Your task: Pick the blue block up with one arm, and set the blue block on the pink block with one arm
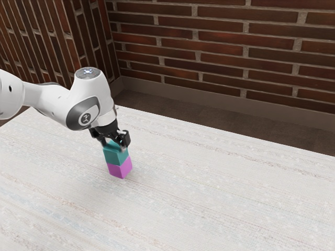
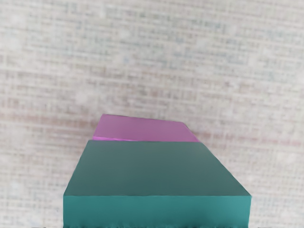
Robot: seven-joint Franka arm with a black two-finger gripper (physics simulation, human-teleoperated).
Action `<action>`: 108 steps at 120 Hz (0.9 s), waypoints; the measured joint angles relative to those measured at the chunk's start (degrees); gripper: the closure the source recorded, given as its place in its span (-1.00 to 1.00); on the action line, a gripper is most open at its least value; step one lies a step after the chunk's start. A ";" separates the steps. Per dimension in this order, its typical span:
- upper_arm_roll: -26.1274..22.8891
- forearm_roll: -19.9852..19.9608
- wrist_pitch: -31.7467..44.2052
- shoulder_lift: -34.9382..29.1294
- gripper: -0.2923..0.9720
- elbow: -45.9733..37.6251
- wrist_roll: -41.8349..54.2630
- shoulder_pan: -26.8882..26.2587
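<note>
The blue block (image 1: 114, 153), teal in tone, stands on top of the pink block (image 1: 120, 168) on the table's left part in the exterior view. My gripper (image 1: 115, 145) comes down from above, one finger on each side of the blue block's upper part, open around it. In the wrist view the blue block (image 2: 156, 175) lies just under my hand, and a strip of the pink block (image 2: 142, 129) shows beyond its far edge, so the two are slightly offset.
The pale wood-grain table (image 1: 220, 198) stretches wide toward the exterior view's right and front. A brick wall (image 1: 220, 47) rises behind the table's far edge.
</note>
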 joint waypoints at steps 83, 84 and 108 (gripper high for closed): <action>0.01 -10.97 -2.51 -14.72 -0.53 -1.52 0.00 -0.20; 0.01 -11.11 -2.57 -15.01 -0.53 -1.56 0.00 -0.20; 0.00 -12.91 -3.78 -19.88 -0.53 -2.79 0.00 -0.21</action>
